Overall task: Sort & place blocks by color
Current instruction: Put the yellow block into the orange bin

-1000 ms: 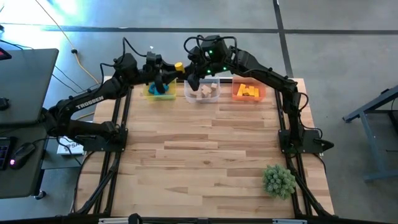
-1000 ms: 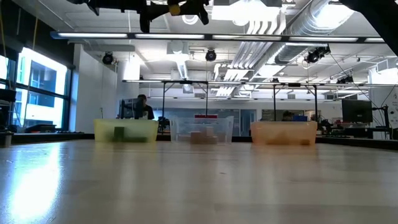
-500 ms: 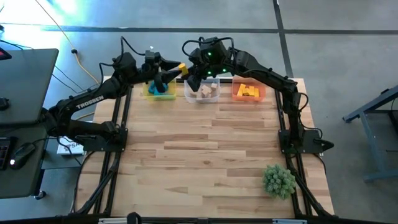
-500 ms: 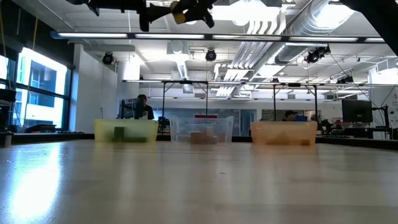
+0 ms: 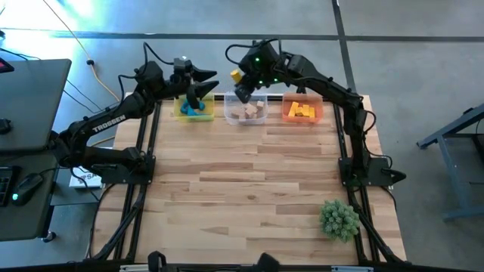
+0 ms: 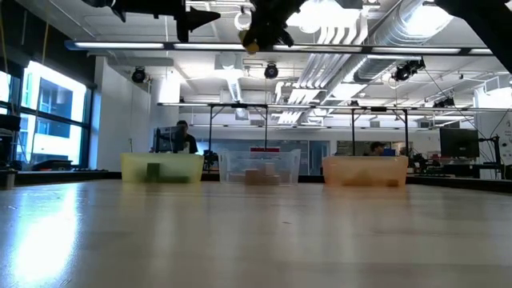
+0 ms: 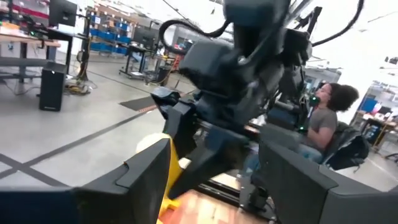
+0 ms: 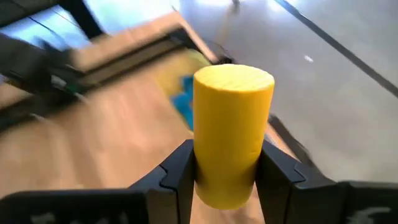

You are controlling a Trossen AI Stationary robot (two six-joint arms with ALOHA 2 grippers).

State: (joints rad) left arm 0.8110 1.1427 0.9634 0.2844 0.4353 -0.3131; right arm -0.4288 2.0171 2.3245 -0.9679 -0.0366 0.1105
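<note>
My right gripper (image 8: 227,171) clamps a yellow cylinder (image 8: 231,134) above the bench's (image 5: 249,174) far edge; my left gripper (image 5: 203,83) gapes empty. Beyond, an open workshop.

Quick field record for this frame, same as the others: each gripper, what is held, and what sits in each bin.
left gripper: open, empty, above the yellow bin
right gripper: shut on yellow cylinder block, raised near the clear bin
yellow bin contents: blue blocks
clear bin contents: tan blocks
orange bin contents: yellow blocks
</note>
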